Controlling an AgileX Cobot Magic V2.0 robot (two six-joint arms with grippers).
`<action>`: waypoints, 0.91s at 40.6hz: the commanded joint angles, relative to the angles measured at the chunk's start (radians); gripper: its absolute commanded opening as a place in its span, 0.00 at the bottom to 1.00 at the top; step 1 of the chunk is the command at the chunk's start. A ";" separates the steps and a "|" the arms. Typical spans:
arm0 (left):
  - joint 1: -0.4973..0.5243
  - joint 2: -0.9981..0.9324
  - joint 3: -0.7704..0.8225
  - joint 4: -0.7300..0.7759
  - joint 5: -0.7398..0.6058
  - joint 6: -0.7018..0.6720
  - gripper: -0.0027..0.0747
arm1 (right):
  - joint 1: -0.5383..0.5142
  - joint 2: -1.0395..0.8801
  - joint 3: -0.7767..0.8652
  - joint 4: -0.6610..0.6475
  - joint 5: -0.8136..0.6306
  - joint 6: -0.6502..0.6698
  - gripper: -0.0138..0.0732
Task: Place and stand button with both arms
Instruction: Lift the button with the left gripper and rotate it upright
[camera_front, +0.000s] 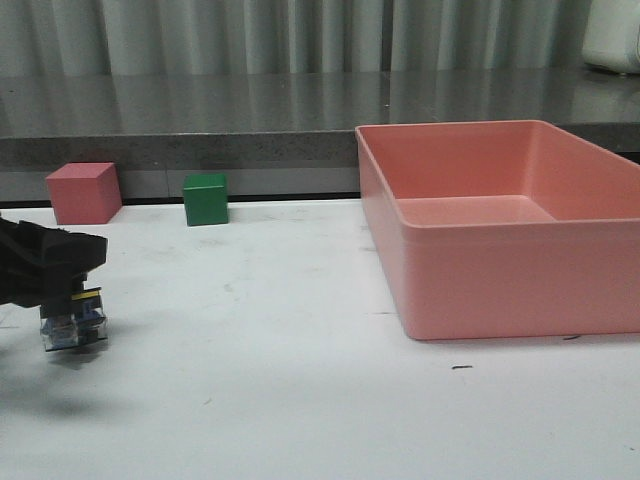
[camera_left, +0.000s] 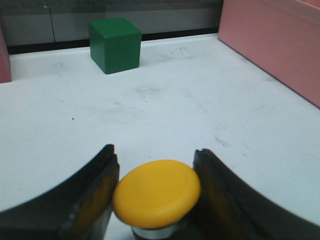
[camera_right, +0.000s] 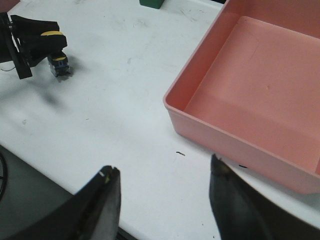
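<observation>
The button (camera_front: 75, 322) has a yellow cap, a black body and a clear bluish base, and is at the table's left, at or just above the surface. My left gripper (camera_front: 72, 298) is shut on it from the side. In the left wrist view both black fingers (camera_left: 95, 190) press the sides of the yellow cap (camera_left: 156, 192), with the left gripper (camera_left: 156, 151) around it. The right wrist view shows the button (camera_right: 56, 47) held by the left gripper (camera_right: 30, 42) far off. My right gripper (camera_right: 164, 167) is open and empty over the table's front edge, and is out of the front view.
A large pink bin (camera_front: 480, 290) stands at the right; it also shows in the right wrist view (camera_right: 215, 130) and the left wrist view (camera_left: 280, 45). A green cube (camera_front: 205, 198) (camera_left: 115, 44) and a pink cube (camera_front: 84, 192) sit at the back left.
</observation>
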 joint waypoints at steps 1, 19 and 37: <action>0.003 -0.027 -0.020 -0.020 -0.211 0.004 0.41 | -0.008 -0.008 -0.024 0.018 -0.065 -0.008 0.64; 0.003 -0.027 -0.041 0.034 -0.211 0.033 0.42 | -0.008 -0.008 -0.024 0.018 -0.065 -0.008 0.64; 0.003 -0.027 -0.041 0.069 -0.211 0.033 0.71 | -0.008 -0.008 -0.024 0.018 -0.065 -0.008 0.64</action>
